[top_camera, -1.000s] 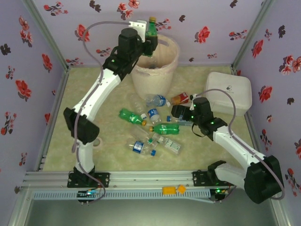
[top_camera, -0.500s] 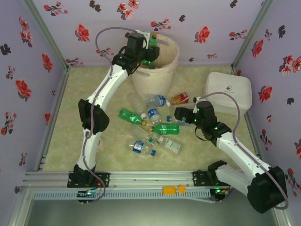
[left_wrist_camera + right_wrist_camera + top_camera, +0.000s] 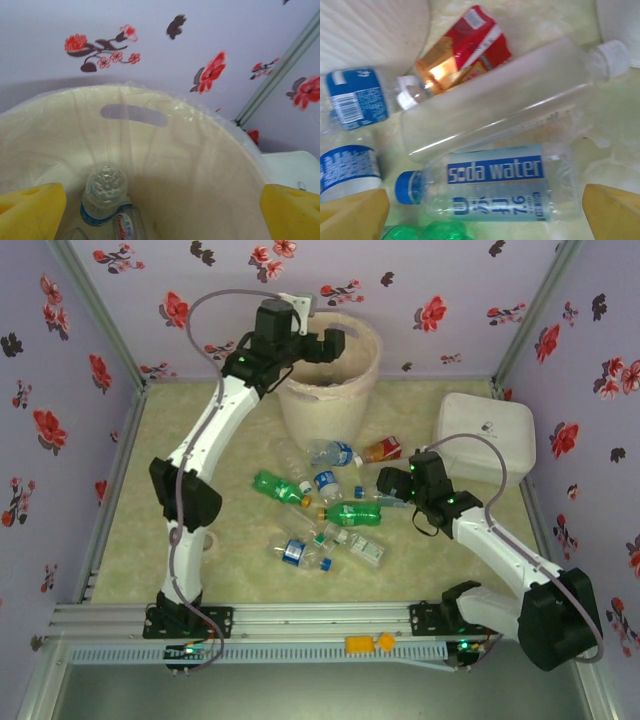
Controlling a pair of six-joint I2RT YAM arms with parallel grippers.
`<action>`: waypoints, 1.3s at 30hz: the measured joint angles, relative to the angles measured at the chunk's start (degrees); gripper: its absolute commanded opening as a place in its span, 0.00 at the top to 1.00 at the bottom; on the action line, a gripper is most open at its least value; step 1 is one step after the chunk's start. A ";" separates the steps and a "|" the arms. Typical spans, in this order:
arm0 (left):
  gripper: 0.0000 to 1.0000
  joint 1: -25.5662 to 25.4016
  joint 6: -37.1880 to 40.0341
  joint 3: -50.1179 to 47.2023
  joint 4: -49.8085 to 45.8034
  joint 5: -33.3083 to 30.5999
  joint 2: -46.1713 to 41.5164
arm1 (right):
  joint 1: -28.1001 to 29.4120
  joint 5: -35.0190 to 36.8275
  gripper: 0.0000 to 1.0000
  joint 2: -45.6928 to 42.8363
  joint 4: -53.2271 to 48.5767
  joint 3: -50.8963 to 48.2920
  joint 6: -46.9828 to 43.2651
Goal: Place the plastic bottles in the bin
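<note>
My left gripper point(image 3: 335, 343) hangs open over the bin point(image 3: 352, 400), a cream bucket with a clear liner, and holds nothing. In the left wrist view the gripper point(image 3: 160, 215) looks down the bin wall point(image 3: 210, 160) at a clear blue-labelled bottle point(image 3: 102, 192) and a red-lettered one point(image 3: 125, 225). My right gripper point(image 3: 385, 483) is open low over the pile of plastic bottles on the floor. Between its fingers point(image 3: 352, 215) lies a soda water bottle point(image 3: 495, 187), with a frosted bottle point(image 3: 500, 100) and an orange-red labelled one point(image 3: 465, 47) beyond. Green bottles point(image 3: 280, 486) point(image 3: 352, 514) lie nearby.
A white rounded box point(image 3: 487, 437) stands right of the pile, close behind my right arm. A small white tape roll point(image 3: 207, 538) lies by the left arm's elbow. Flowered walls close in the back and both sides.
My left gripper opened over the bin and the green bottle it held is gone from its jaws. The right gripper shifted only slightly over the pile.
</note>
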 measured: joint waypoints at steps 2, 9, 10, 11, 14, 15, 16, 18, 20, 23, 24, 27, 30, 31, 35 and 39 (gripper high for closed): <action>0.00 -0.46 0.02 -5.66 1.86 0.39 -5.22 | -1.55 0.13 0.00 0.50 -0.87 0.04 1.55; 0.00 -1.97 -0.61 -39.30 17.25 0.76 -30.03 | -6.99 -1.03 0.00 0.92 -0.94 -0.92 9.03; 0.00 -1.95 -0.94 -43.30 19.08 0.72 -32.65 | -7.32 -1.36 0.00 1.01 -0.72 -1.33 9.79; 0.00 -1.95 -1.55 -47.50 21.11 0.68 -35.28 | -7.54 -1.79 0.00 1.36 -0.57 -1.66 10.54; 0.00 -1.90 -3.72 -57.86 24.37 0.42 -41.03 | -7.69 -3.48 0.00 3.43 -0.04 -1.75 10.91; 0.00 -1.90 -4.81 -61.57 25.27 0.33 -42.73 | -7.69 -4.42 0.00 4.35 0.11 -1.60 9.94; 0.00 -1.92 -6.16 -65.16 26.16 0.31 -44.24 | -7.69 -5.33 0.00 5.25 -0.15 -1.14 8.55; 0.00 -2.08 -9.07 -72.94 27.87 0.11 -47.28 | -7.69 -6.91 0.00 7.32 -1.55 1.05 4.96; 0.00 -2.25 -12.94 -81.22 30.03 -0.50 -50.18 | -7.69 -8.17 0.00 9.46 -3.54 4.55 1.09; 0.00 -2.56 -19.54 -92.43 32.92 -2.14 -53.18 | -7.69 -10.40 0.00 12.24 -4.48 9.81 -3.65; 0.00 -2.71 -21.53 -95.23 33.24 -2.82 -53.59 | -7.69 -11.56 0.00 12.90 -4.17 10.95 -4.76; 0.00 -3.21 -26.16 -100.21 33.59 -5.33 -54.51 | -7.39 -15.67 0.00 14.56 -1.57 11.89 -5.60; 0.00 -3.37 -29.92 -102.79 34.82 -8.33 -55.69 | -5.75 -18.32 0.01 16.92 3.76 11.50 -2.64; 0.00 -3.34 -31.01 -103.43 35.50 -9.42 -56.00 | -4.74 -18.64 0.00 17.49 6.43 11.02 -0.81; 0.00 -3.37 -33.79 -104.61 37.62 -12.02 -56.15 | 1.42 -16.85 0.00 18.21 15.21 8.61 6.84; 0.00 -3.37 -35.28 -105.00 39.08 -13.14 -56.13 | 5.79 -13.07 0.01 18.14 18.23 8.52 8.74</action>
